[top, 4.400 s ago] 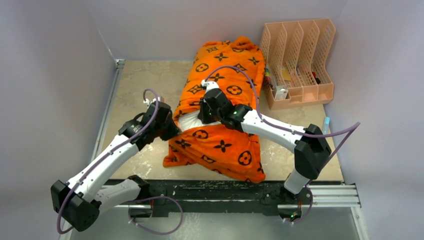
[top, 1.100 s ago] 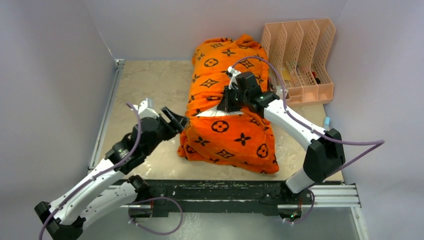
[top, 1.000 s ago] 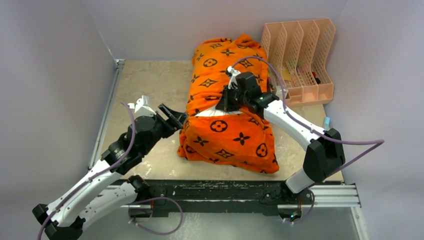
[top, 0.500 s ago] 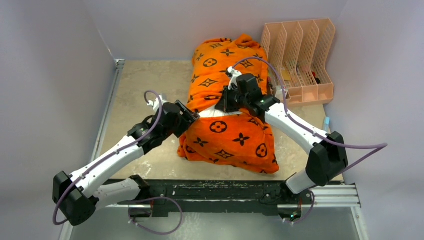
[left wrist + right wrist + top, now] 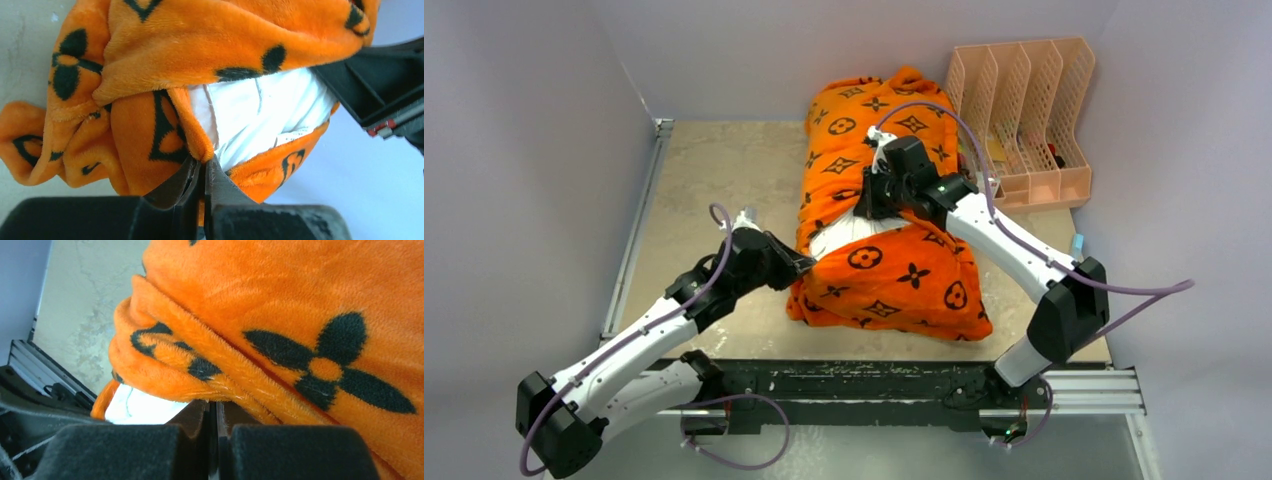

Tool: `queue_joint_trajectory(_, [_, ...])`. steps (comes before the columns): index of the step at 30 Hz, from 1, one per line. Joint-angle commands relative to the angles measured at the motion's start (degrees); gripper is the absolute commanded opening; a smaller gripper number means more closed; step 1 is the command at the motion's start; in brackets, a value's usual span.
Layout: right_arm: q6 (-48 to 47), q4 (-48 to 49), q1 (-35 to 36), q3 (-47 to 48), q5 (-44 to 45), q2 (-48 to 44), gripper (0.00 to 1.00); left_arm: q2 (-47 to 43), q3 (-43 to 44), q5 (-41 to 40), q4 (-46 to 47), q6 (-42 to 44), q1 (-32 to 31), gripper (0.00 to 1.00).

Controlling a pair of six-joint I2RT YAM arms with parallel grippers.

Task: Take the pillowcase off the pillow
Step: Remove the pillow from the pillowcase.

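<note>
The left gripper (image 5: 200, 172) has come in from the side and closed tight on the edge of the pillowcase (image 5: 894, 278). The right gripper (image 5: 214, 412) is pinching an orange fold farther back. The white pillow (image 5: 842, 234) peeks out between them, in the middle of the table (image 5: 714, 170).

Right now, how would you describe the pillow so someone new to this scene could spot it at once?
On the table, beside the pink rack, lies a big orange bundle: the pillowcase. Across its middle the cover gapes. The pillow is the plain white cloth showing in that gap, the only unpatterned fabric among orange plush with black motifs.
</note>
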Motion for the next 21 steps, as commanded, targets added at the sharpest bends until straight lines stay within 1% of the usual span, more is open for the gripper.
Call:
queue_joint_trajectory(1, [-1.1, 6.2, -2.2, 7.3, 15.6, 2.9, 0.00, -1.5, -0.6, 21.5, -4.8, 9.2, -1.0, 0.00])
queue_joint_trajectory(2, [-1.1, 6.5, -2.2, 8.7, 15.7, 3.7, 0.00, -2.2, -0.3, 23.8, -5.3, 10.3, -1.0, 0.00])
queue_joint_trajectory(5, [-2.5, 7.9, -1.5, 13.3, 11.1, 6.0, 0.00, -4.5, 2.1, 22.0, -9.2, 14.2, -1.0, 0.00])
queue_joint_trajectory(7, [-4.0, 8.5, -0.6, 15.4, 4.3, 7.3, 0.00, -3.7, 2.6, 20.4, -9.3, 15.1, -1.0, 0.00])
queue_joint_trajectory(9, [-5.7, 8.0, 0.6, 15.5, -5.7, 7.7, 0.01, -1.3, 2.0, 18.0, -8.7, 15.1, -1.0, 0.00])
queue_joint_trajectory(10, [-5.9, 7.1, 0.9, 14.7, -8.5, 7.4, 0.11, -0.3, 1.3, 16.9, -7.7, 14.4, -1.0, 0.00])
queue_joint_trajectory(11, [-6.1, 5.4, 1.1, 12.9, -10.9, 6.2, 0.34, 0.3, 1.0, 15.2, -6.6, 13.3, -1.0, 0.00])
queue_joint_trajectory(12, [-6.6, 4.1, 1.4, 11.7, -12.5, 5.2, 0.42, 0.3, 0.3, 14.1, -5.3, 12.8, -1.0, 0.00])
queue_joint_trajectory(13, [-7.0, 3.2, 1.6, 9.1, -12.4, 2.4, 0.54, -0.1, -0.6, 13.5, -2.1, 12.0, -1.0, 0.00])
queue_joint_trajectory(14, [-7.0, 2.7, 1.7, 6.8, -11.5, -0.2, 0.60, -0.6, -1.6, 13.0, 0.0, 11.6, -1.0, 0.00])
queue_joint_trajectory(16, [-6.2, 2.6, 1.7, 2.7, -9.3, -5.8, 0.68, -0.7, -3.1, 11.9, 3.3, 11.3, -1.0, 0.00])
queue_joint_trajectory(18, [-4.9, -0.2, 1.7, 1.4, -5.4, -10.3, 0.70, 0.7, -3.8, 12.9, 5.3, 11.6, -1.0, 0.00])
queue_joint_trajectory(19, [-2.8, -3.0, 1.8, 1.3, -0.9, -12.0, 0.70, 1.6, -3.9, 13.8, 6.3, 12.2, -1.1, 0.00])
queue_joint_trajectory(21, [4.2, -9.8, 2.4, 0.0, 11.7, -15.5, 0.70, 3.2, -4.3, 16.2, 8.5, 13.6, -1.1, 0.00])
